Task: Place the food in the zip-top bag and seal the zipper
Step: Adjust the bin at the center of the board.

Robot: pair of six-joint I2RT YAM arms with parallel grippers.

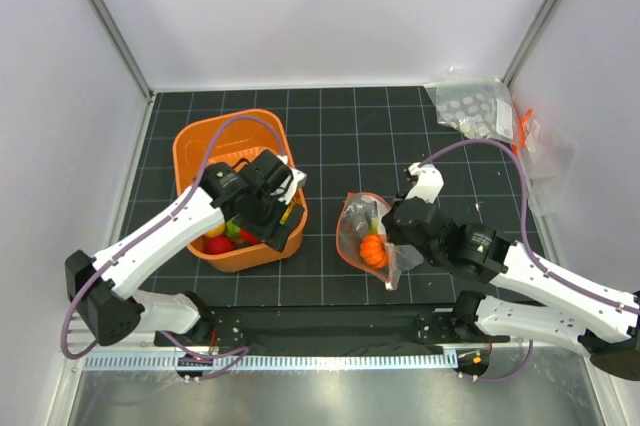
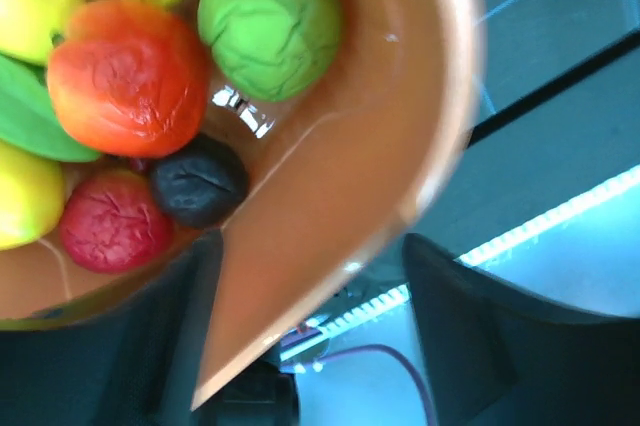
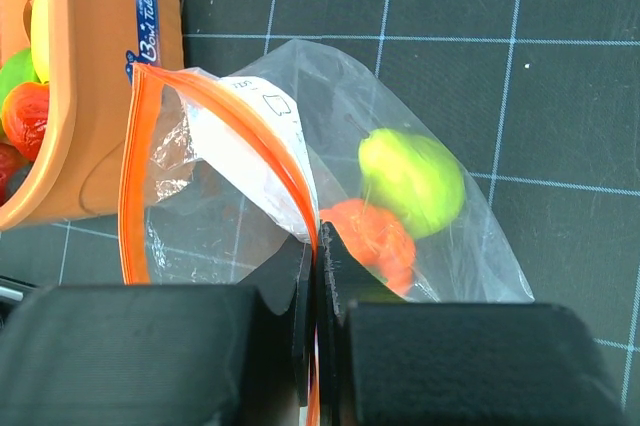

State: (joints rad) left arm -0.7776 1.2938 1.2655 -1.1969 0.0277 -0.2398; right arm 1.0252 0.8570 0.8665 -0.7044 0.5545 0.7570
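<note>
Left gripper (image 2: 310, 271) gapes wide, empty, astride the basket (image 2: 400, 96) rim, I think; food (image 2: 125, 86) lies just ahead of its jaws. Right gripper (image 3: 318, 246) pinches the bag (image 3: 200, 181) by its zipper (image 3: 135, 166), mouth toward the basket.

The left hand (image 1: 275, 208) covers much of the food (image 1: 218, 243) in the basket (image 1: 200, 136). The right hand (image 3: 318, 256) hides the pinched stretch of zipper (image 3: 130, 176). Close up, the basket rim blurs.

A black mat (image 1: 400, 126) with a pale grid fills the middle. White walls (image 1: 330, 6) rise at 9, 12 and 3 o'clock, with metal posts (image 1: 110, 21) at 11 and 1. Brushed steel (image 1: 300, 401) lies at 6.
</note>
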